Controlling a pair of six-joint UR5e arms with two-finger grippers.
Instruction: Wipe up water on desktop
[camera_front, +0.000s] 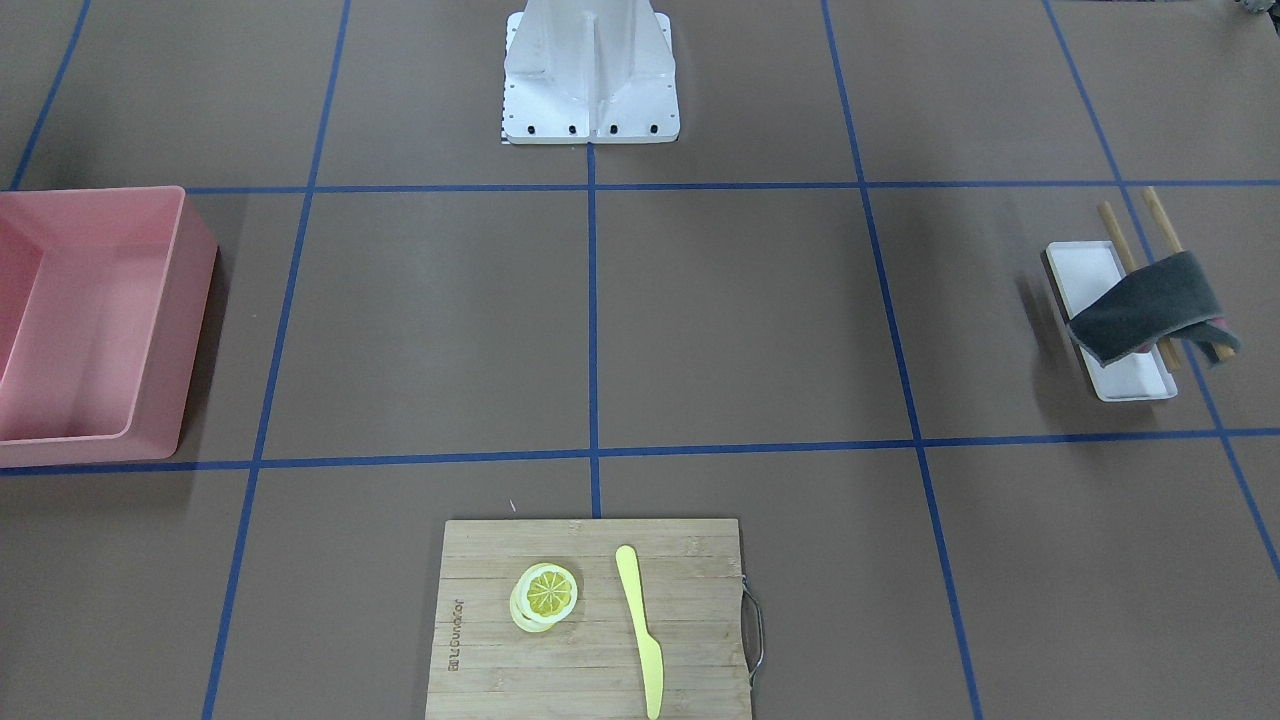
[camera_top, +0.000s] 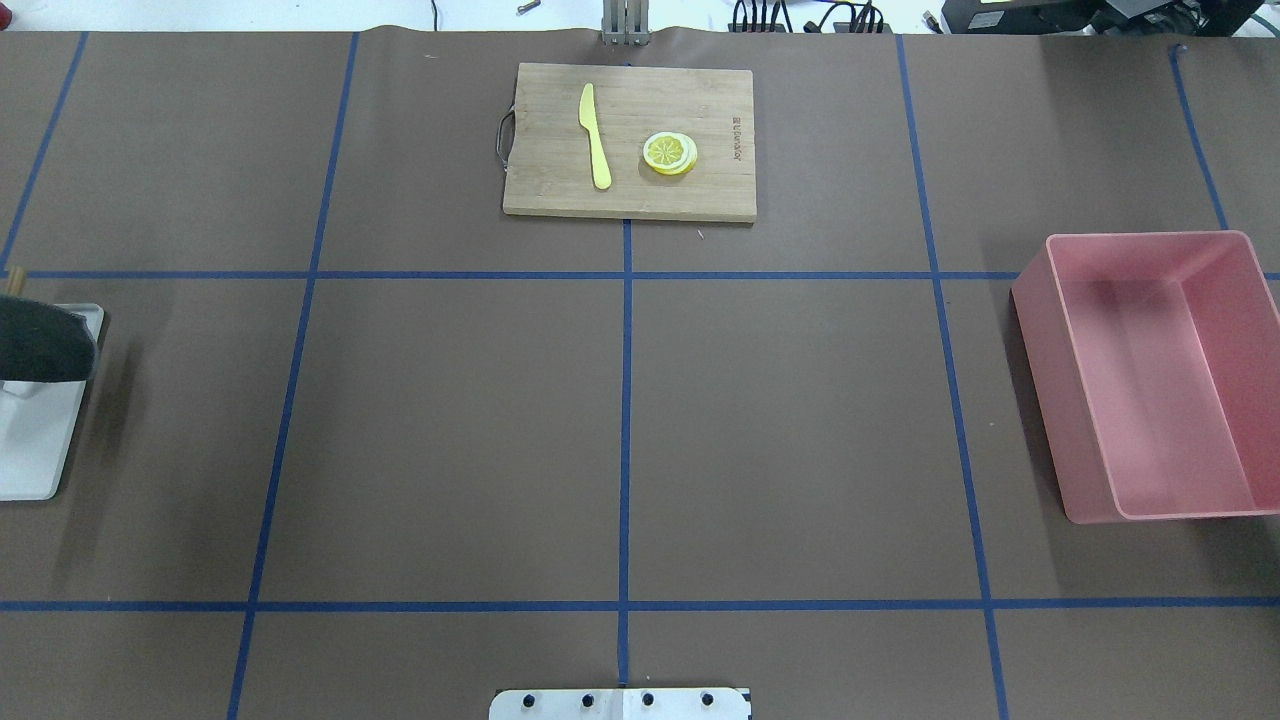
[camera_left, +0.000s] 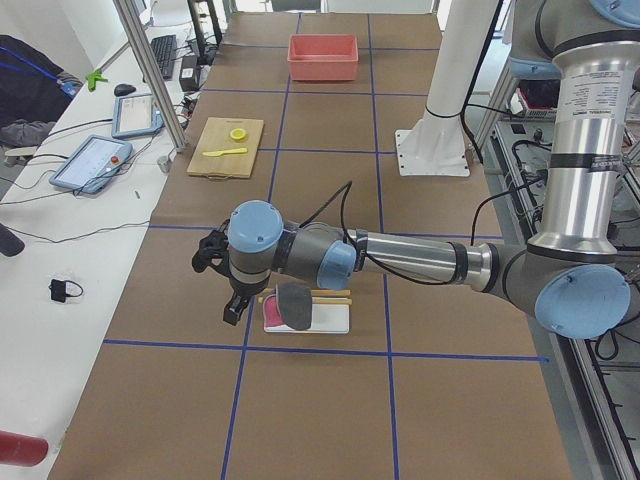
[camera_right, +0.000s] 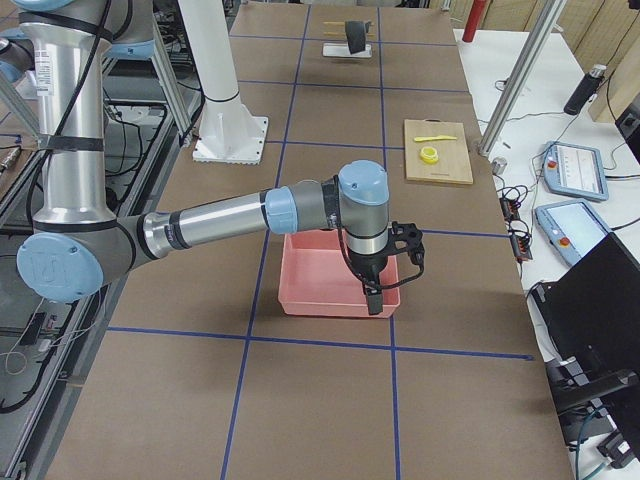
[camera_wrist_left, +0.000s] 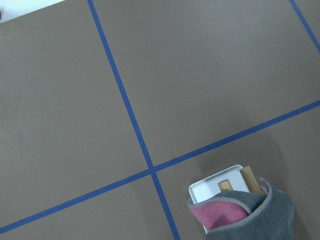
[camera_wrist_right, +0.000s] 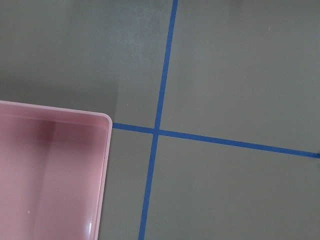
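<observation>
The desktop (camera_front: 740, 320) is a wide brown surface with a grid of blue tape lines; no wet patch shows on it in any view. A grey cloth (camera_front: 1150, 305) with a pink inner side hangs over a wooden rack on a white tray (camera_front: 1085, 275). It also shows in the overhead view (camera_top: 40, 340) and the left wrist view (camera_wrist_left: 245, 215). My left gripper (camera_left: 228, 300) hangs just beside the cloth (camera_left: 293, 305); I cannot tell whether it is open or shut. My right gripper (camera_right: 380, 295) hangs over the pink bin's far rim; I cannot tell its state either.
A pink bin (camera_top: 1150, 375) stands on my right side. A bamboo cutting board (camera_top: 630, 140) with a lemon slice (camera_top: 668, 153) and a yellow knife (camera_top: 594, 135) lies at the far edge. The white robot pedestal (camera_front: 590, 75) stands at the middle of the near edge.
</observation>
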